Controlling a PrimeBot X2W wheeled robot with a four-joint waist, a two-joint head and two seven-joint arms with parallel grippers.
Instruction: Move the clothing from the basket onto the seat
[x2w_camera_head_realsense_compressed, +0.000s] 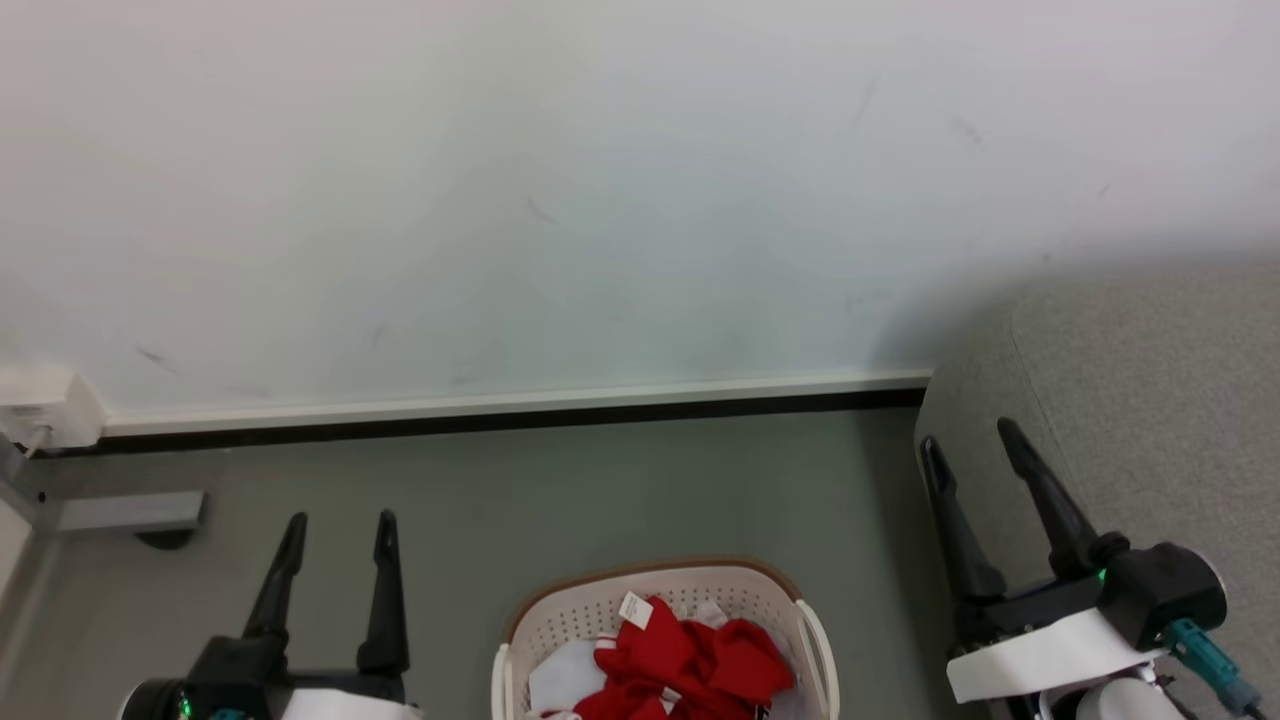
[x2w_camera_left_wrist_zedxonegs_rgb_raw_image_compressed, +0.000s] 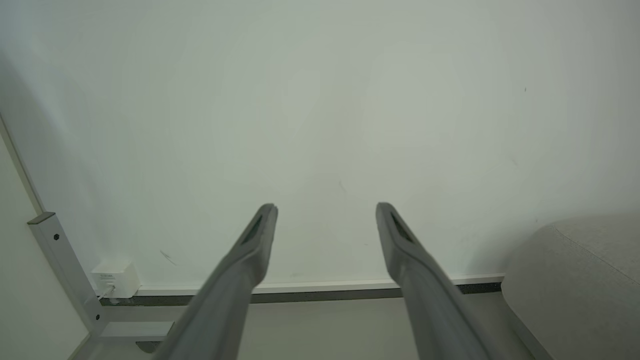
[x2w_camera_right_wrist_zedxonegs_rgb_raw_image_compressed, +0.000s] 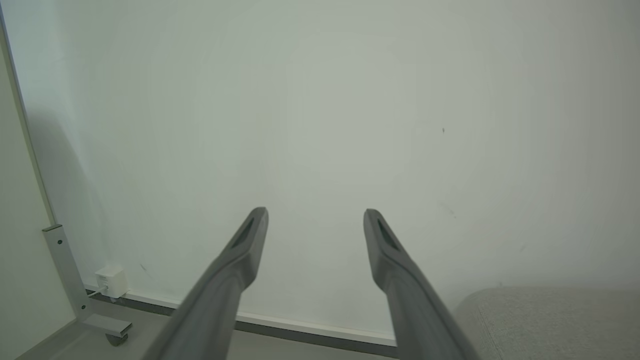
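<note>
Task not started, by the look of it. Clothing (x2w_camera_head_realsense_compressed: 690, 665) lies heaped in the basket (x2w_camera_head_realsense_compressed: 560, 610) on the floor, between the grippers. Seat (x2w_camera_head_realsense_compressed: 1150, 400) at right shows bare. Left gripper (x2w_camera_head_realsense_compressed: 335, 530) and right gripper (x2w_camera_head_realsense_compressed: 965, 440) both spread wide, empty, well above the basket. All transfers remain.

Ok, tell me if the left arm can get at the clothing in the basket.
Probably yes: the clothing lies uncovered in the open-topped basket, just right of the left arm, whose jaws stand open, with bare floor between them.
</note>
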